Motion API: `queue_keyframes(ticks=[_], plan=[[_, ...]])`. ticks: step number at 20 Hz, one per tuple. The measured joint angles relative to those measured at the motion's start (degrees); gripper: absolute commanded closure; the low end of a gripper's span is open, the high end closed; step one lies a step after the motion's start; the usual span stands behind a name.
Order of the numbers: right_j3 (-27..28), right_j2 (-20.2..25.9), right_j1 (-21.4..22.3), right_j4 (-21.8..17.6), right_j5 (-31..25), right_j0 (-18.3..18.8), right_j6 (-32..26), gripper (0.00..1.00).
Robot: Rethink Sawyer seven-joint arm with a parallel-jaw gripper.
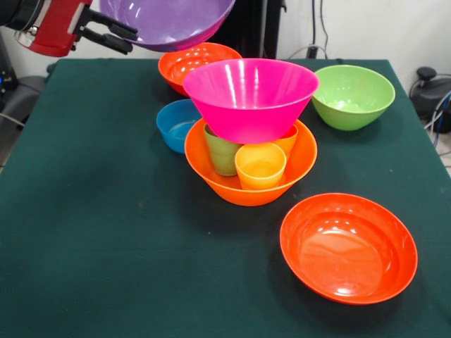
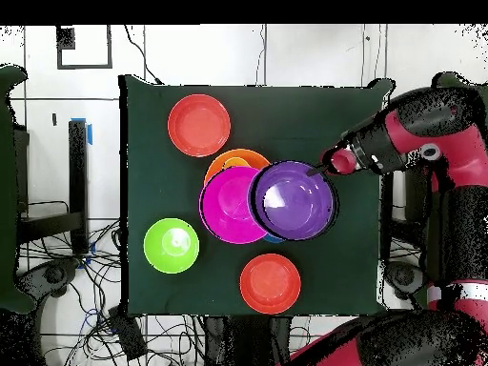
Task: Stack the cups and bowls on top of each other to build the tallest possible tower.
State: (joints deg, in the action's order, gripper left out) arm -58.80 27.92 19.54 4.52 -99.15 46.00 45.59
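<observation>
My gripper [image 1: 131, 41] is shut on the rim of the purple bowl [image 1: 169, 21] and holds it in the air at the far left, above the blue bowl [image 1: 175, 125]. The tower stands mid-table. The light orange bowl [image 1: 303, 158] is its base, and in it are the green cup [image 1: 220, 153], yellow cup [image 1: 260, 165] and orange cup [image 1: 287, 141]. The pink bowl [image 1: 250, 95] rests on the cups. In the overhead view the gripper [image 2: 322, 172] holds the purple bowl [image 2: 294, 200], which overlaps the pink bowl [image 2: 227, 203] and hides the blue bowl.
One red-orange bowl [image 1: 349, 248] lies near the front right, another [image 1: 190, 62] behind the tower. The lime green bowl [image 1: 352, 95] sits at the far right. The overhead view shows them too: red-orange [image 2: 199, 125], red-orange [image 2: 270, 283], lime [image 2: 172, 245].
</observation>
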Motion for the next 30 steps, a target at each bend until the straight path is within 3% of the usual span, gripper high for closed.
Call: queue_keyframes(ticks=[17,30], plan=[[-1.8,0.0,1.0,0.9,6.7,0.0,0.0,1.00],[-6.2,0.0,3.0,2.0,11.0,0.0,0.0,1.00]])
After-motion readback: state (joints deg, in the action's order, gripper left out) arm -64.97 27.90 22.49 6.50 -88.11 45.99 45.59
